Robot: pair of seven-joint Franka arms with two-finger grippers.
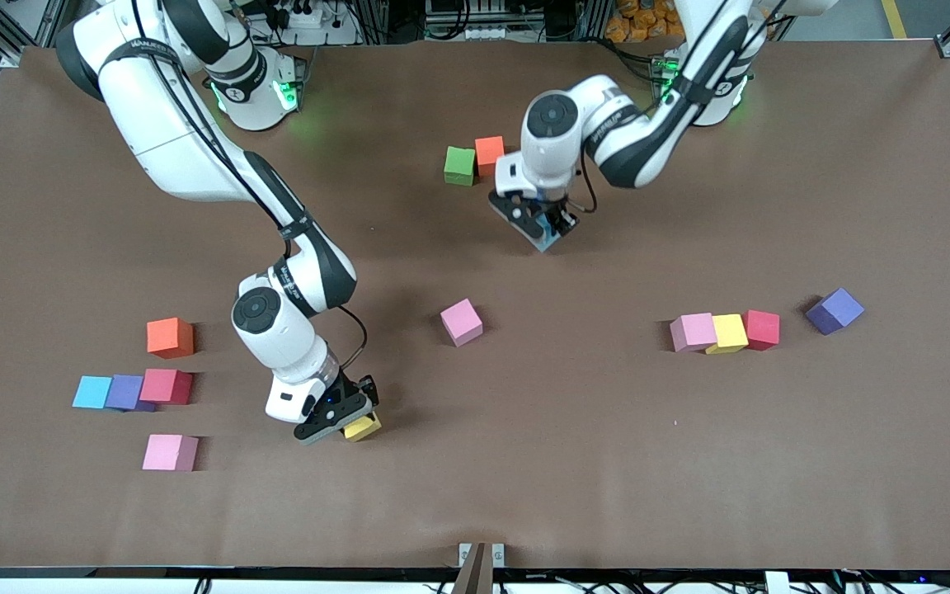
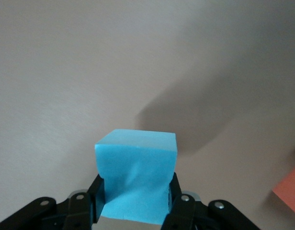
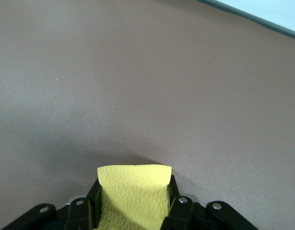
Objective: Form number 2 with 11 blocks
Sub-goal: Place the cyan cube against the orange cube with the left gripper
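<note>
While both arms reach over the brown table point(image 1: 854, 462) in the front view, the right gripper point(image 1: 349, 419) pinches a yellow block point(image 1: 363, 427) low over the part of the table near the front camera, and the left gripper point(image 1: 543, 229) pinches a light blue block point(image 1: 547, 241) over the middle. A green block point(image 1: 459, 165) and an orange block point(image 1: 489, 153) touch just beside the left gripper, nearer the bases. A lone pink block point(image 1: 462, 322) lies between the two grippers. Toward the right arm's end sit an orange cube point(image 1: 170, 337), a touching row of blue, purple and red point(image 1: 134, 390), and a pink cube point(image 1: 170, 452). Toward the left arm's end a pink-yellow-red row point(image 1: 726, 331) lies near a purple cube point(image 1: 834, 311). Wide bare cloth runs along the front edge; no digit is formed.

From the left wrist view, black fingers point(image 2: 182, 211) squeeze the light blue block point(image 2: 136, 175) above bare table; an orange corner point(image 2: 290, 191) shows at the frame edge.

From the right wrist view, fingers point(image 3: 178, 208) clamp the yellow block point(image 3: 134, 194); open cloth reaches to the table edge point(image 3: 248, 17).
</note>
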